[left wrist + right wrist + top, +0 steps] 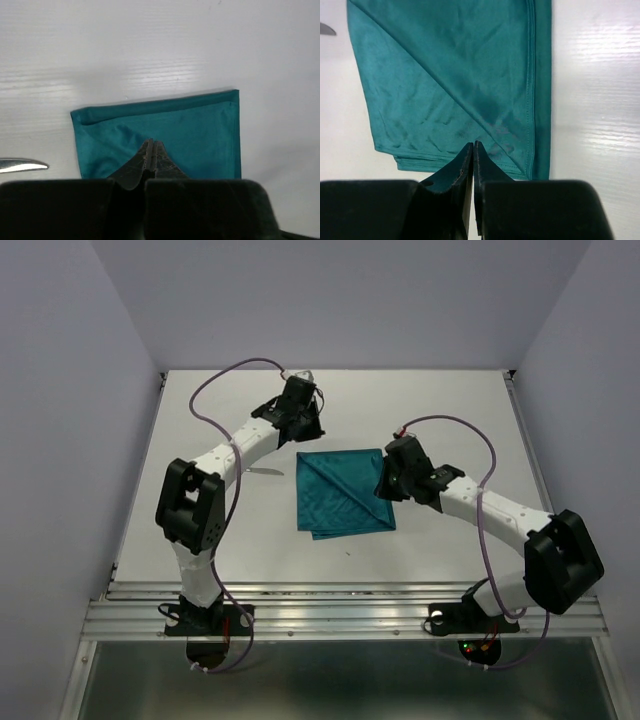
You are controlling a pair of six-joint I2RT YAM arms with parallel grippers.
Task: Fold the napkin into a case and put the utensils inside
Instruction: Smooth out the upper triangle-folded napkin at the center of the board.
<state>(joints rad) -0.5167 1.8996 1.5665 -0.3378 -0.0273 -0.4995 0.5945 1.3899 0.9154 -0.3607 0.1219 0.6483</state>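
The teal napkin (342, 492) lies flat mid-table, folded to a rough square with a diagonal fold line across it. My left gripper (308, 433) is at its far edge; in the left wrist view it (152, 143) is shut and empty over the napkin (190, 125). My right gripper (384, 488) is at the napkin's right edge; in the right wrist view it (473, 144) is shut and empty over the near edge of the napkin (445, 75). A silver knife (266, 472) lies left of the napkin, partly under my left arm; its tip shows in the left wrist view (22, 164).
The white table (450, 410) is walled by grey panels on three sides. A metal rail (340, 615) runs along the near edge by the arm bases. The knife's tip also shows at the top left of the right wrist view (326, 29).
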